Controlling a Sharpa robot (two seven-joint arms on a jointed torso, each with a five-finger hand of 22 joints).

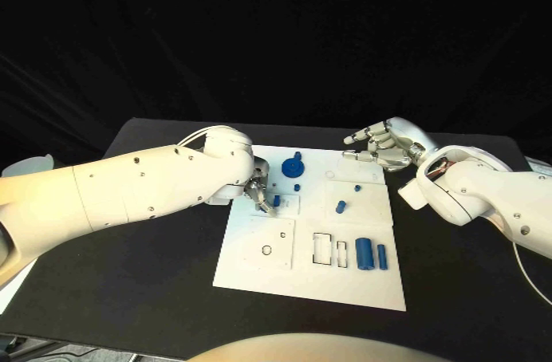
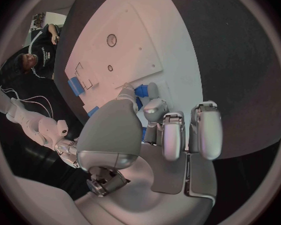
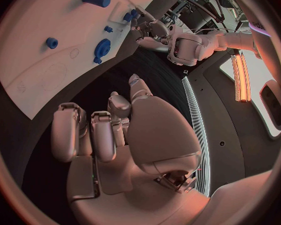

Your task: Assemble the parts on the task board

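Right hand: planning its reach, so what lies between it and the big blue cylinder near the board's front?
In the head view, between the right hand and the big blue cylinder lie bare white board and two small blue parts.

The white task board (image 1: 259, 270) lies flat between the two hands. A small blue part (image 1: 277, 202) sits below the left hand's (image 1: 255, 191) fingertips, not touching them. A round blue part with a stem (image 1: 294, 167) lies just beyond that hand. Two upright-lying blue cylinders (image 1: 364, 253) rest on the board's near side, well apart from the right hand (image 1: 385, 143).
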